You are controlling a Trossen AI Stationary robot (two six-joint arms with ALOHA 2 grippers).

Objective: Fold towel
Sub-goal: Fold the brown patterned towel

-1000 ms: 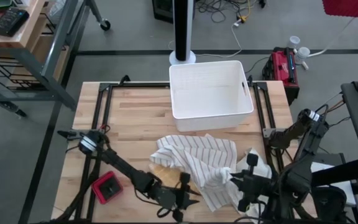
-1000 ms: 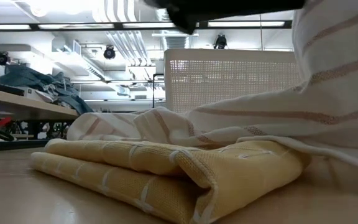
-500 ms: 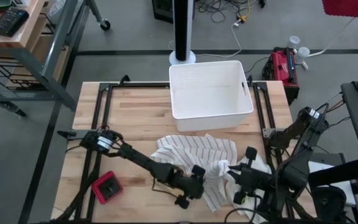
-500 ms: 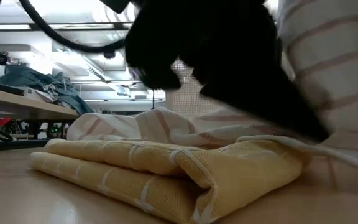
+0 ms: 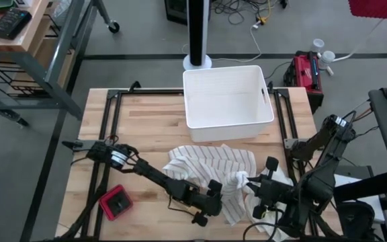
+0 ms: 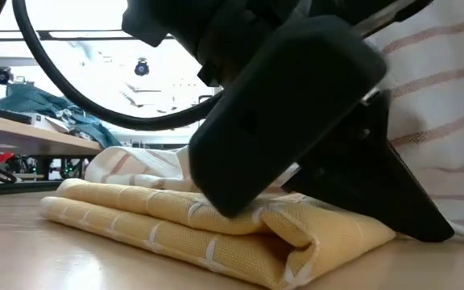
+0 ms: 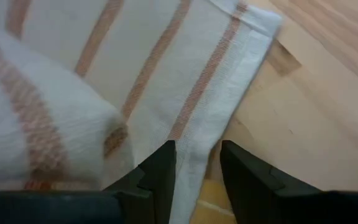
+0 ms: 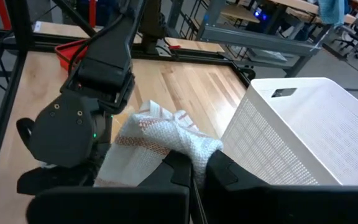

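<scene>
Soft, limp towel (image 5: 210,168) — best pinched at the hemmed corner, left end effector (image 7: 194,163) apart astride the hem, right end effector (image 8: 191,163) clamped on towel.

Robotics lab or workshop. Butcher-block table (image 5: 146,121) sitting on grey concrete floor (image 5: 140,27); loose cables (image 5: 247,13) trailing across it; metal-framed workbenches (image 8: 272,37) and ceiling strip lights (image 6: 55,36) showing beyond.

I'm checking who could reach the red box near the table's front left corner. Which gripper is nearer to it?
Left. The left gripper sits at the striped towel, a short way right of the red box. The right gripper, clamped on the towel, is farther right.
</scene>
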